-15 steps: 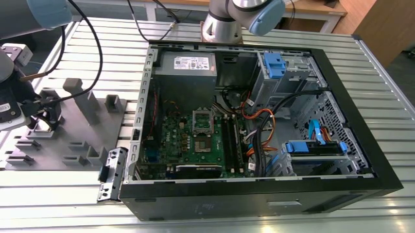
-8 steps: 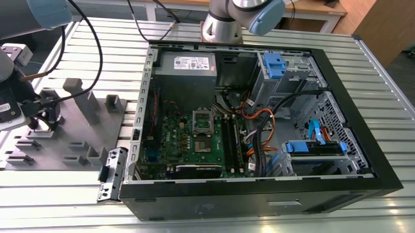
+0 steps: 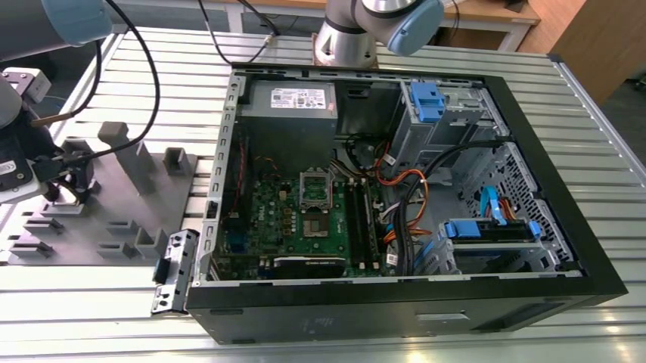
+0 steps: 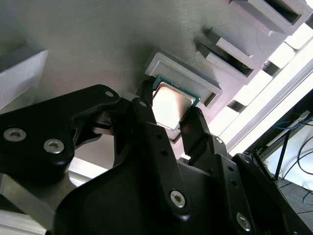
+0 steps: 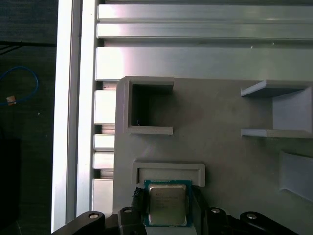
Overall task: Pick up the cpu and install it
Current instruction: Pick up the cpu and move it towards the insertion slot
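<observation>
We find the cpu (image 5: 167, 204) at a low pocket (image 5: 168, 169) near the edge of the grey tray (image 5: 220, 147). We cannot tell whether it is seated or raised. The gripper (image 4: 171, 105) is opening, and its fingers (image 4: 145, 108) flank two opposite cpu edges. The open case (image 3: 404, 306), on the exterior view's right, holds the socket (image 3: 318, 189), well apart.
</observation>
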You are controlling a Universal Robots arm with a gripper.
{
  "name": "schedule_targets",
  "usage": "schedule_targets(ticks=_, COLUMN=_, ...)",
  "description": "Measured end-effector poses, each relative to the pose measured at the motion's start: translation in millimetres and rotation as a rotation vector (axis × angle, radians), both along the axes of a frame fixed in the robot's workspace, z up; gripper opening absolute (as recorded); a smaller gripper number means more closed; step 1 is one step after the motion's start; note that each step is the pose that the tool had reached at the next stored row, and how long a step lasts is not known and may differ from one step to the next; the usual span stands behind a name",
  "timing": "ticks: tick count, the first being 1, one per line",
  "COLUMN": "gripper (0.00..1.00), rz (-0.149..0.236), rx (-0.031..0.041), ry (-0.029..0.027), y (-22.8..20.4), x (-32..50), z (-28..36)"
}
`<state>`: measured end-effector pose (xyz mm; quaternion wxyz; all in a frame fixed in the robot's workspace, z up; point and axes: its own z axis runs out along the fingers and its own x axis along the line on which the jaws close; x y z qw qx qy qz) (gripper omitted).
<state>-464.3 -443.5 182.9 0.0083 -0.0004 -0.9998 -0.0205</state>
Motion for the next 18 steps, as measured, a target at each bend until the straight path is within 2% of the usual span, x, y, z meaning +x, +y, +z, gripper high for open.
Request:
schedule_targets(ticks=5, gripper=0.47, rz=0.000, rx=0.0000, ry=0.0000, y=0.0, x=0.0, z=4.6)
schedule_targets(ticks=15, gripper=0.47, rz=0.000, rx=0.0000, ry=0.0000, y=0.0, x=0.0, z=19.0)
schedule_targets(ticks=18, gripper=0.47, rz=0.000, rx=0.0002, ry=-0.0003, y=0.0, x=0.0, z=19.6)
